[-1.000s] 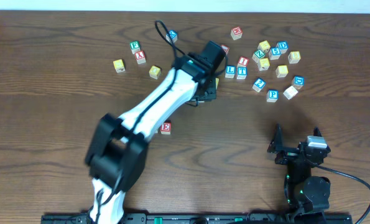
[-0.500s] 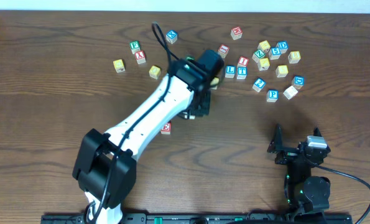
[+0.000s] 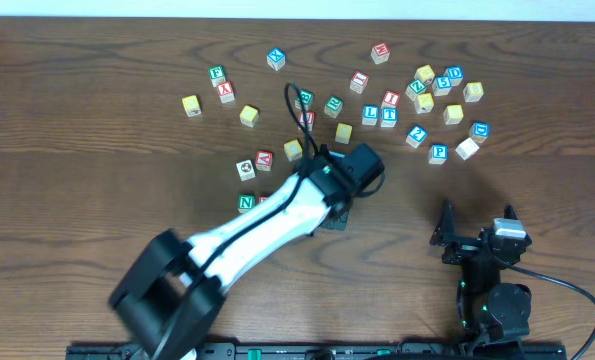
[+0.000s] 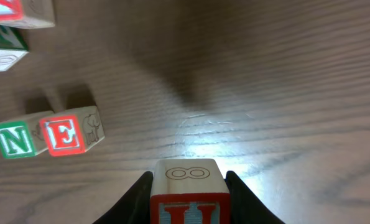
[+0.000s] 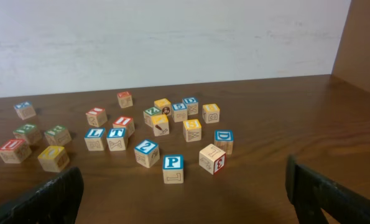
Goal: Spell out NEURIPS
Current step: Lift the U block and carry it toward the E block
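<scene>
In the left wrist view we are looking at the left gripper (image 4: 189,200) clamping tightly on a red-lettered cube (image 4: 189,186), one finger pressing each side. The cube's top face is showing a looped ornament. Its letter is running off the bottom edge, so we are not reading it.

Taking the green N cube (image 4: 13,140) as our mark, the held cube is sitting to its right and nearer the lens, apart from it. We cannot tell whether it is touching the counter (image 4: 284,93). The red E cube (image 4: 63,134) is standing just right of the N, touching it, with an elephant drawn on its side face.

The overhead view is giving us the wider layout. The left arm (image 3: 267,225) is reaching in from the near edge, covering most of the E and hiding the held cube altogether. The loose cubes (image 3: 424,100) are lying scattered mostly beyond the N, toward the far edge. The right gripper (image 3: 474,225) is resting well to the right of the N, nearer the front edge, with its jaws spread wide and holding nothing.

Only the right wrist view is showing the loose cubes side-on, with a blue P cube (image 5: 173,169) standing at their front.
</scene>
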`<state>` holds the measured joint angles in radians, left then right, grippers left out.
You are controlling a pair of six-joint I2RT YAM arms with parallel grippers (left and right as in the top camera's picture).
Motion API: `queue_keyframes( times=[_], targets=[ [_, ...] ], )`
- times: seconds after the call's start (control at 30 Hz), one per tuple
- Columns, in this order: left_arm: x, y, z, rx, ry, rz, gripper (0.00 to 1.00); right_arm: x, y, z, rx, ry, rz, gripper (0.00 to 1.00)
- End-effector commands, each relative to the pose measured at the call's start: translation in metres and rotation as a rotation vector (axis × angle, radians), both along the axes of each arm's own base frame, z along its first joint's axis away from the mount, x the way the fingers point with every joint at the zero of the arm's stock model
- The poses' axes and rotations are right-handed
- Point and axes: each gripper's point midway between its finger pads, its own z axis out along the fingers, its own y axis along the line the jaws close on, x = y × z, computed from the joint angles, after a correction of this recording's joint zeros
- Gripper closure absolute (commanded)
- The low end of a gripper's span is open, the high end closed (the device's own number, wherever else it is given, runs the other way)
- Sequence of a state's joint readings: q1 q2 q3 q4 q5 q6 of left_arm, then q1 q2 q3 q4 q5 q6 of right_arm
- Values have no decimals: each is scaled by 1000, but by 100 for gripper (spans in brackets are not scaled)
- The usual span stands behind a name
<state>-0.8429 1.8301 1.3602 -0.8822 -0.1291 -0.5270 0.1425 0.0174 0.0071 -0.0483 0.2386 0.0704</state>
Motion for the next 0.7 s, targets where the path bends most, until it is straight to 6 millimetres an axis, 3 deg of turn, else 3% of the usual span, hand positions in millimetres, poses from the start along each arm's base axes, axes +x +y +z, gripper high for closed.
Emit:
queue_keyframes(
  times=[0.0, 0.2, 0.43, 0.67],
  targets=[
    [0, 10, 32, -68, -118, 11, 92, 0, 0, -1, -9, 5, 0, 1],
    [3, 24, 45, -151, -189, 51, 92, 0, 0, -1, -9, 5, 0, 1],
    [4, 27, 26, -139, -175, 63, 92, 0, 0, -1, -9, 5, 0, 1],
    [5, 26, 9, -125, -160, 74, 85, 0, 0, -1, -9, 5, 0, 1]
  ],
)
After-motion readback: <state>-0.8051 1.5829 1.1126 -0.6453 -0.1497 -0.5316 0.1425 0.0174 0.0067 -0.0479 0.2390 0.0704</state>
